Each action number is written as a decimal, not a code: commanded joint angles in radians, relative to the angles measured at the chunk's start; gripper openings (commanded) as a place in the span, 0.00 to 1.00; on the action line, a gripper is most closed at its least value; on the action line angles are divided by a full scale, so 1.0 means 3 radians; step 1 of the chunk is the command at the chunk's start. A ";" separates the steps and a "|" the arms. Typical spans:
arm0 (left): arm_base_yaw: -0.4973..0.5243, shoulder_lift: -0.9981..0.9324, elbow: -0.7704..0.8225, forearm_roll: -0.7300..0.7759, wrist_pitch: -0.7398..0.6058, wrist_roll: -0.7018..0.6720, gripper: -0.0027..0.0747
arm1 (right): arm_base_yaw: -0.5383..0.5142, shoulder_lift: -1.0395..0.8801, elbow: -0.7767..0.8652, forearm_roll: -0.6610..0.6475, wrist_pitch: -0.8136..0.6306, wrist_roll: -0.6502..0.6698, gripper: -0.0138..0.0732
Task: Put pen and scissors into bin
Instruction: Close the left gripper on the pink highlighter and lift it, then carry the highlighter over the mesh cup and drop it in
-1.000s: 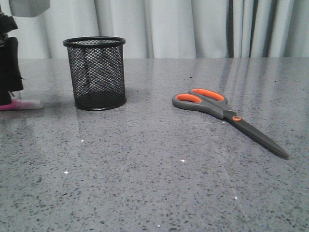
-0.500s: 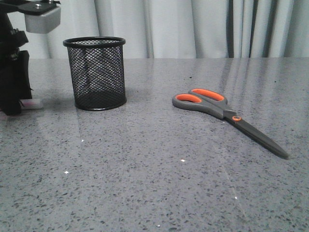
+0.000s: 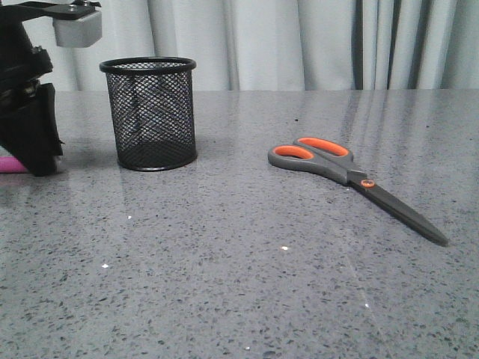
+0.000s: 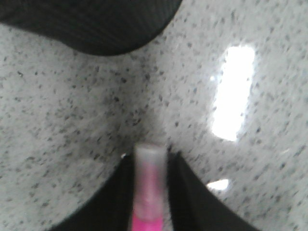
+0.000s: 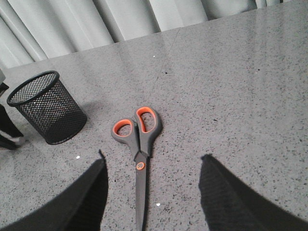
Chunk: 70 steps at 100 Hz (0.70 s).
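The pen (image 4: 150,178) lies on the table between my left gripper's (image 4: 150,156) fingers, its whitish cap pointing toward the bin (image 4: 91,24) just ahead. The jaws press against both sides of it. In the front view my left gripper (image 3: 41,166) stands at the far left, left of the bin (image 3: 150,112), and only a pink end of the pen (image 3: 9,163) shows. The scissors (image 3: 352,179) lie flat at the right. My right gripper (image 5: 154,161) is open and held back from the scissors (image 5: 139,144), blades pointing toward it. It does not show in the front view.
Grey speckled tabletop (image 3: 224,284) with light curtains (image 3: 299,37) behind its far edge. The right wrist view shows the bin (image 5: 45,108) far left of the scissors, with my left gripper (image 5: 7,130) beside it.
My left gripper has moved right and down over the pen, hiding the cap that showed earlier. The scissors and bin have not moved.
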 commanded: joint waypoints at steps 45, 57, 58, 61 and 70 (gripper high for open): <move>-0.0025 -0.0838 -0.0126 -0.0716 -0.0615 -0.0566 0.01 | 0.0006 0.0057 -0.0096 0.0006 -0.0202 -0.0026 0.60; -0.0025 -0.1114 -0.0210 -0.0773 -0.0762 -0.0566 0.01 | 0.0006 0.0057 -0.0096 0.0006 -0.0202 -0.0026 0.60; -0.0025 -0.1144 -0.0219 -0.0802 -0.0770 -0.0566 0.01 | 0.0006 0.0057 -0.0096 0.0006 -0.0202 -0.0026 0.60; -0.0025 -0.1202 -0.0235 -0.0875 -0.0815 -0.0566 0.01 | 0.0006 0.0057 -0.0096 0.0006 -0.0202 -0.0026 0.60; -0.0025 -0.1372 -0.0243 -0.1244 -0.0994 -0.0566 0.01 | 0.0006 0.0057 -0.0096 0.0006 -0.0202 -0.0026 0.60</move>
